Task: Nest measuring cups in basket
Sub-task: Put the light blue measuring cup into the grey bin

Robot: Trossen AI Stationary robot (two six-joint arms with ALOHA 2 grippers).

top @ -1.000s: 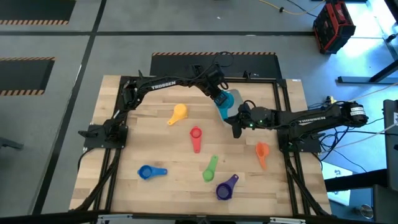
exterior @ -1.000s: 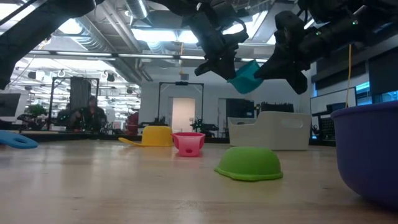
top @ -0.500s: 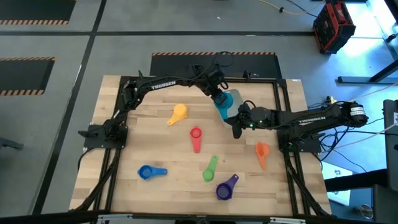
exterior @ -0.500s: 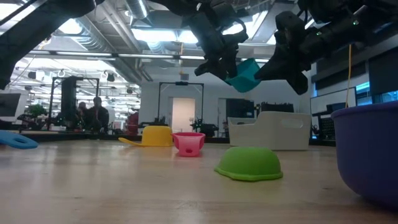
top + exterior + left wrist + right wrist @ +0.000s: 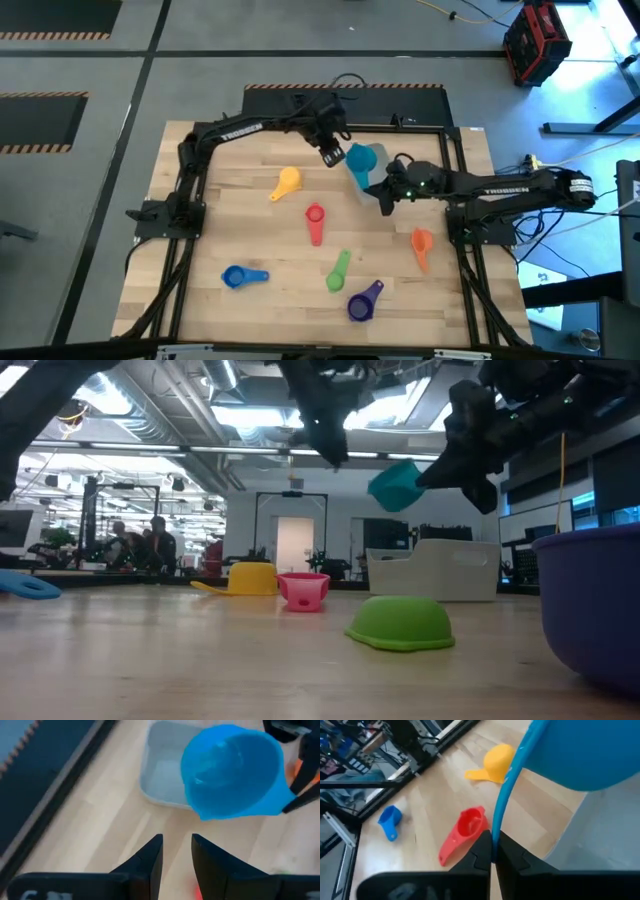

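Observation:
The teal measuring cup [image 5: 358, 158] hangs in the air over the translucent grey basket [image 5: 160, 775], which stands flat on the table near its far edge. My right gripper [image 5: 382, 190] is shut on the cup's handle. My left gripper [image 5: 331, 153] hovers just left of the cup, open by a narrow gap [image 5: 177, 855] and touching nothing. Flat on the table lie the yellow [image 5: 286, 182], red [image 5: 315, 220], green [image 5: 338, 270], purple [image 5: 364, 300], blue [image 5: 243, 276] and orange [image 5: 421, 245] cups. My right gripper pinches the teal cup's flat handle [image 5: 499, 820] between its two fingers [image 5: 481, 851], which come nearly level from the table's right side. The cup [image 5: 395, 485] is lifted clear and tilted, its bowl [image 5: 580, 750] out beyond the fingertips, above the basket.
The loose cups are spread over the table's middle and near half. The black frame rails [image 5: 455, 180] run along the table's edges, and the basket [image 5: 440, 575] sits between both arms. Bare wood lies at the table's left side.
My left gripper has let go of the teal cup and drawn back, up and toward the table's far left. The cup stays in my right gripper, which has shifted slightly toward the far edge, and it now hangs at a somewhat different tilt.

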